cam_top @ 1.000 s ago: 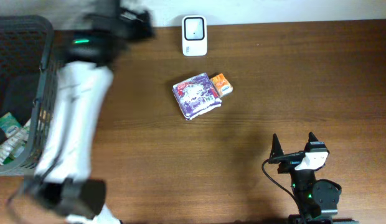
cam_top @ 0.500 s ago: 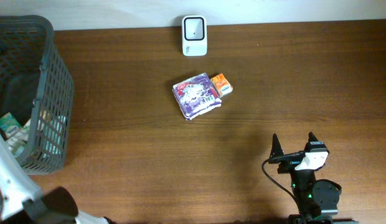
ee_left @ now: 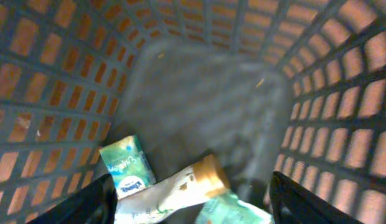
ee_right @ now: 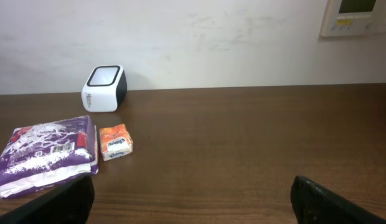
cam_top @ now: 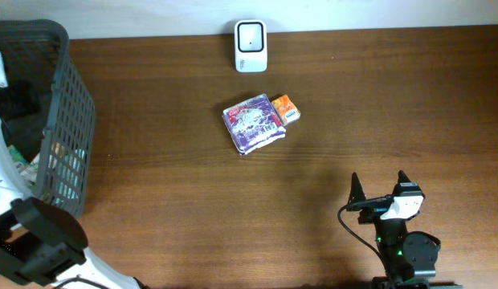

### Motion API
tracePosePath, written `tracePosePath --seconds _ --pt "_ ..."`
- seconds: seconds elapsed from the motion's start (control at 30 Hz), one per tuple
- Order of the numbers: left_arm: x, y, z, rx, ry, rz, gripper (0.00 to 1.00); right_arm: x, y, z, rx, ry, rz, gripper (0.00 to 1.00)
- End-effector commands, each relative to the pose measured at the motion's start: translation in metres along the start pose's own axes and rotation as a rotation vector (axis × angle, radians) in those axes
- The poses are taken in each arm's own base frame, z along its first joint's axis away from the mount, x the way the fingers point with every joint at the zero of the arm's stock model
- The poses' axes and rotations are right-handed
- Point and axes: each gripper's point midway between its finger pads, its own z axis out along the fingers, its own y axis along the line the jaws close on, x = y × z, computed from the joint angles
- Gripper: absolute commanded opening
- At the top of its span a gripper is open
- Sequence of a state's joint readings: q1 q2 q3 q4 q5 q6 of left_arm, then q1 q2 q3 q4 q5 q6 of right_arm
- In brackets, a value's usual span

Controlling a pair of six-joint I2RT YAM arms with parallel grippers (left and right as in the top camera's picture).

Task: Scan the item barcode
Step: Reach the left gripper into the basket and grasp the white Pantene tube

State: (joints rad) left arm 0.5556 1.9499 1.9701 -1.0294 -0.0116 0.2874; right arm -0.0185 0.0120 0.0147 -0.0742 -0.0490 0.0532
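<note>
My left gripper is down inside the grey basket, open, with its dark fingers far apart. Below and between them lie a green tissue pack, a white pouch with a tan cap and a green packet; nothing is gripped. The white scanner stands at the table's back edge. A purple packet and a small orange box lie mid-table. My right gripper rests open near the front right, empty, facing the back wall.
The basket's mesh walls close in on the left gripper on all sides. In the right wrist view the purple packet and the orange box lie left of the gripper's line, with bare wood ahead up to the wall.
My left arm has swung from above the basket's right side round to the left and down into the basket. The right arm and the table items have not moved.
</note>
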Motion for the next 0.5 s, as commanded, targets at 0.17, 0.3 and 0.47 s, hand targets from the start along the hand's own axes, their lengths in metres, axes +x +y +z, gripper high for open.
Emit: tracePosePath --seconds 0.17,0.3,0.47 --pt "0.063 0.014 0.044 0.049 0.172 0.216 0.89 0.004 0.0 0.0 0.0 0.005 0.007 0.99" --pt "0.088 0.011 0.058 0.083 0.227 0.301 0.86 0.004 0.0 0.0 0.0 0.005 0.007 0.99" --pt "0.114 0.005 0.069 0.137 0.279 0.448 0.74 0.004 0.0 0.0 0.0 0.005 0.007 0.99"
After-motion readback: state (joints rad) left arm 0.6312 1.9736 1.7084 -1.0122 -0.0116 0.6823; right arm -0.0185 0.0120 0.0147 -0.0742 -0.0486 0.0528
